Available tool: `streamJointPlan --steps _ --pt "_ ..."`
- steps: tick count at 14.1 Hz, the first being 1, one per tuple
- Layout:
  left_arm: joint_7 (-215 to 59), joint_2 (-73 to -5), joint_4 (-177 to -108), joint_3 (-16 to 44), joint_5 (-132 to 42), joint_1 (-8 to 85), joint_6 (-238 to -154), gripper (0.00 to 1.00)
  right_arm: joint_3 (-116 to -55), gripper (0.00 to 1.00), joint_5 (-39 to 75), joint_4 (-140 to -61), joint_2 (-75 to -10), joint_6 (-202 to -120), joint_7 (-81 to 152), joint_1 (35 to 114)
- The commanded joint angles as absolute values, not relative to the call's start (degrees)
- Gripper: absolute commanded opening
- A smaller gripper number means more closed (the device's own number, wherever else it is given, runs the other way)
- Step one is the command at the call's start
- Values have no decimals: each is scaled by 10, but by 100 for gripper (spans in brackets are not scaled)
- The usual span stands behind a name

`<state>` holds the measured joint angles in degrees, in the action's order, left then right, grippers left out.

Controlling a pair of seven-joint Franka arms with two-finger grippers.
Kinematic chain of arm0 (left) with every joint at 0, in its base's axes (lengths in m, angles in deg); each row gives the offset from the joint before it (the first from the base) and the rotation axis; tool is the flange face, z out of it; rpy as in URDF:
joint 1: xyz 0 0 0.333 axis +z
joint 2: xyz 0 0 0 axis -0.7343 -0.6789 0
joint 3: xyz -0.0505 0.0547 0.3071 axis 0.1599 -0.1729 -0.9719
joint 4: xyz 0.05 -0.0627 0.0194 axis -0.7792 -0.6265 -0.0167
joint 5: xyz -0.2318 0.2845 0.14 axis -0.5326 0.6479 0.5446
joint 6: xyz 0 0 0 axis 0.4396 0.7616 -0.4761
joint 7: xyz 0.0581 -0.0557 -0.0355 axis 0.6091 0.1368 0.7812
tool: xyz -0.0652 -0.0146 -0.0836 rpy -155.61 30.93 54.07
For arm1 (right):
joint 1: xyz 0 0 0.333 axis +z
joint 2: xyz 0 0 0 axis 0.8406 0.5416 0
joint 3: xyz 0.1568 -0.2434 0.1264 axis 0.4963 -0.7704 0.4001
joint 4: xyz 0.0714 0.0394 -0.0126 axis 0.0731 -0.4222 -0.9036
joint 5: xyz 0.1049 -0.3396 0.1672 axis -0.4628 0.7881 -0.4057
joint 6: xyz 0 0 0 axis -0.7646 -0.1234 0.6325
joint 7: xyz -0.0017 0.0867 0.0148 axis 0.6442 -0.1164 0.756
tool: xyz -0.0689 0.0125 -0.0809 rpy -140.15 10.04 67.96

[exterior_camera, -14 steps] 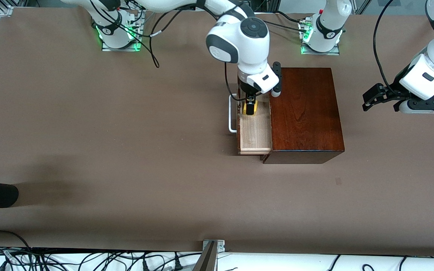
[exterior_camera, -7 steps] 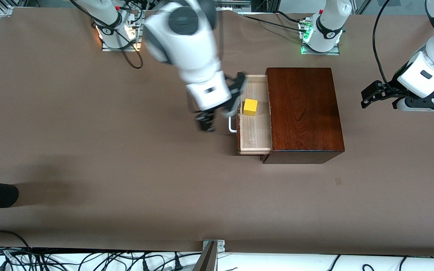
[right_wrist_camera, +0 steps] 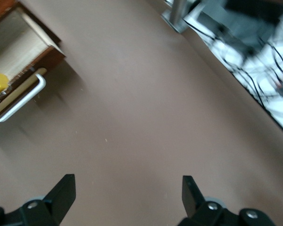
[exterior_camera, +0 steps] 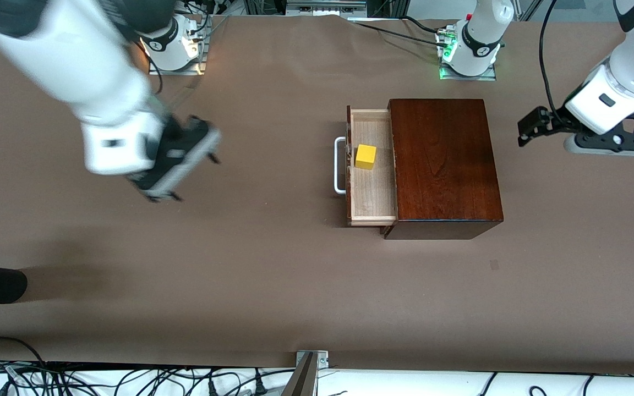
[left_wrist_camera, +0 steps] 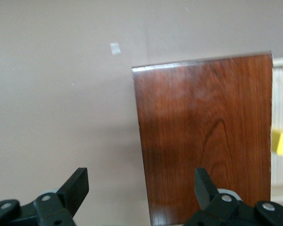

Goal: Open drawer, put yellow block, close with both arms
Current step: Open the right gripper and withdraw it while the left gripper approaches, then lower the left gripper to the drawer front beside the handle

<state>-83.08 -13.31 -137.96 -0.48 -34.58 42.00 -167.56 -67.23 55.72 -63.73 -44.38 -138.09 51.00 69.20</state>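
**Mia:** Yellow block (exterior_camera: 365,157) sits in the drawer (exterior_camera: 372,190) now. Does anybody hold it?

**Ben:** No. It lies on the pale wood by itself, in the part of the drawer farther from the front camera. Nothing touches it.

**Mia:** So what is done?

**Ben:** It looks like two jobs are done. The drawer is pulled out of the brown box (exterior_camera: 444,165), and the block is inside. The white handle (exterior_camera: 340,165) sticks out toward the right arm's end of the table.

**Mia:** What is left?

**Ben:** The drawer is not shut yet. One arm has to push it in.

**Mia:** Where is the right gripper (exterior_camera: 179,159)?

**Ben:** It is over bare table (exterior_camera: 273,286), well apart from the drawer. Its two fingers are spread wide with nothing between them.

**Mia:** And the left gripper (exterior_camera: 527,131)?

**Ben:** It hangs over the table at the left arm's end, near the box but not touching it. Its fingers are spread wide too, and it holds nothing.
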Motion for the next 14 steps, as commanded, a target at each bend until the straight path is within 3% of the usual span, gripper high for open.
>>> streamJointPlan --steps 1,5,8,11,14 --pt "-932 -141 -1358 28 -360 420 -1639 100 -679 100 536 -792 -571 -1389 460 650" --pt "-1030 -194 -1355 108 -401 414 -1629 100 -753 100 535 -911 -655 -1408 455 648" --pt "-1042 -276 -1297 189 -405 413 -1640 100 -778 100 535 -951 -678 -1407 437 648" --pt "-1076 -365 -1246 253 -396 410 -1719 100 -797 100 544 -952 -685 -1401 376 648" --pt "-1126 -414 -1246 264 -394 370 -1832 100 -827 100 544 -947 -682 -1401 426 648"
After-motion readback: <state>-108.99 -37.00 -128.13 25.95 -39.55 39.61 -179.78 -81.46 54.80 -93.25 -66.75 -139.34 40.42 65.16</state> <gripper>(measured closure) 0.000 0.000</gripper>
